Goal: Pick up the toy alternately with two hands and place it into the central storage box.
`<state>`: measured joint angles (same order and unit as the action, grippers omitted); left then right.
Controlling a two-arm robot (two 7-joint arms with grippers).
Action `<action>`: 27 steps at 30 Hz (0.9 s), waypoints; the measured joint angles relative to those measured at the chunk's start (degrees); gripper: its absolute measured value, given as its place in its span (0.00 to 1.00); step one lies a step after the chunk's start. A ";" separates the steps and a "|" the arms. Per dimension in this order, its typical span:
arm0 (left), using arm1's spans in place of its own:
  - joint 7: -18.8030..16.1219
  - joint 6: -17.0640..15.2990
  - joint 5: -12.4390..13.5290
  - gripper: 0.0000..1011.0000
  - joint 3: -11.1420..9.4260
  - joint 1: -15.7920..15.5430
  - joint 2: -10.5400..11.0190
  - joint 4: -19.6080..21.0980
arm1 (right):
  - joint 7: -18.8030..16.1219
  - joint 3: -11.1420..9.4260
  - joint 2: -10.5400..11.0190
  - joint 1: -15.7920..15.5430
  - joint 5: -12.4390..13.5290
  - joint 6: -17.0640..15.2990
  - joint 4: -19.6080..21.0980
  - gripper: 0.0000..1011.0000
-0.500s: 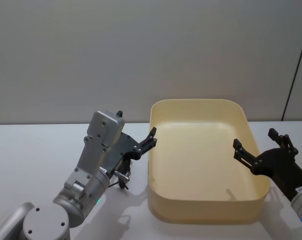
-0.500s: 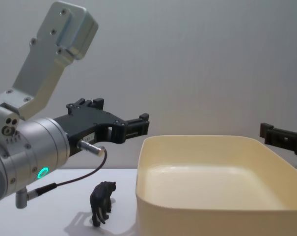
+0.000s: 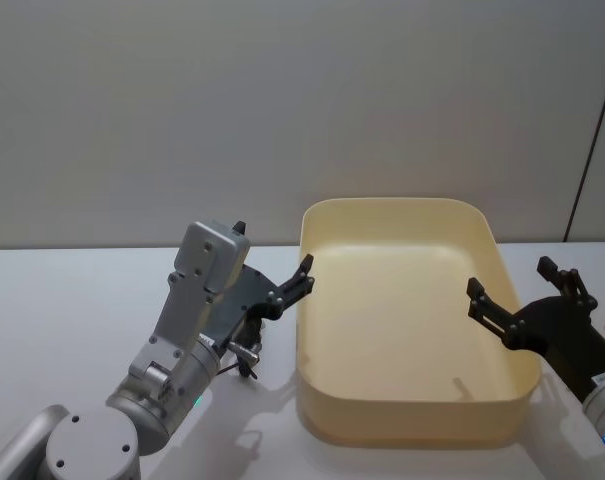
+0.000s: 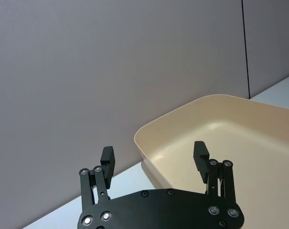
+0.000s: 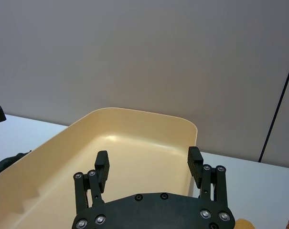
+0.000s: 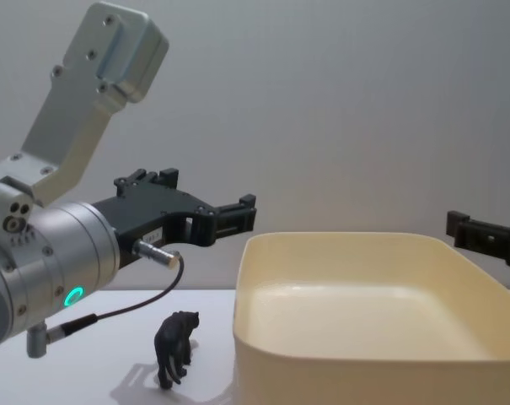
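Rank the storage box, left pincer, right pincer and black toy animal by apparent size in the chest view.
1. storage box: largest.
2. left pincer: nearness to the camera may enlarge it.
3. right pincer and black toy animal: they look about alike, and the view's edge cuts the pincer, so they are left unranked.

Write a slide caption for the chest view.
Open left pincer hovers above a dark animal toy beside the cream storage box.
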<state>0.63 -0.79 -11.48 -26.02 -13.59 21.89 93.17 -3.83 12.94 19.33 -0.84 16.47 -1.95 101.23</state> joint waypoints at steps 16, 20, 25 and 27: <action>0.00 0.00 0.00 0.99 0.00 0.00 0.00 0.00 | 0.00 0.00 0.00 0.00 0.00 0.00 0.00 0.99; 0.00 0.00 0.00 0.99 0.00 0.00 0.00 0.00 | 0.00 0.00 0.00 0.00 0.00 0.00 0.00 0.99; 0.00 0.00 0.00 0.99 0.00 0.00 0.00 0.00 | 0.00 0.00 0.00 0.00 0.00 0.00 0.00 0.99; 0.00 0.00 0.00 0.99 0.00 0.00 0.00 0.00 | 0.00 0.00 0.00 0.00 0.00 0.00 0.00 0.99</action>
<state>0.63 -0.79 -11.48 -26.02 -13.59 21.90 93.17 -3.83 12.94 19.33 -0.84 16.46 -1.95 101.23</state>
